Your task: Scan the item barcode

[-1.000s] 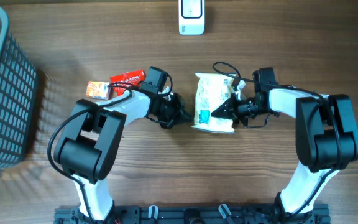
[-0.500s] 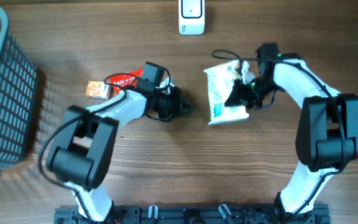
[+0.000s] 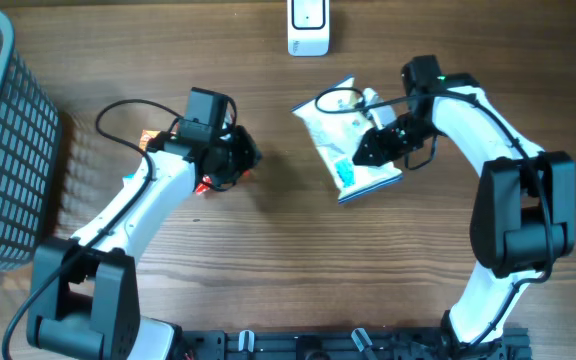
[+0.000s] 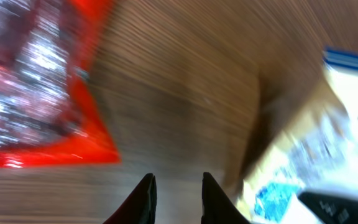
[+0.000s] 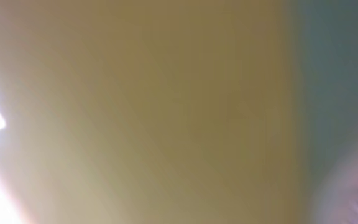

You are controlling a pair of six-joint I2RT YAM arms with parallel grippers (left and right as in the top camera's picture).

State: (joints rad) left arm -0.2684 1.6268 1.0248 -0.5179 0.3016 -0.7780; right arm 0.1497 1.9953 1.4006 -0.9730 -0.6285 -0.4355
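the wooden surface point(image 3: 298, 260) is carrying all items. a grey mesh basket point(image 3: 8, 150) is standing at its far left edge. the white packet point(image 3: 333, 135) is sitting right of centre, just on the near side of the white scanner point(image 3: 308, 25) and apart from it. its long axis is running far-to-near, skewed so that the blue-printed near end is pointing toward the right arm's side. whether it is resting on the surface cannot be told. a red packet point(image 4: 36, 81) is lying beside the left arm. the right claw point(image 3: 368, 150) is clamping the white packet's right edge. the left claw point(image 3: 240, 162) is hanging over bare wood, its jaws standing slightly apart and gripping nothing. the right wrist view is showing only blur.
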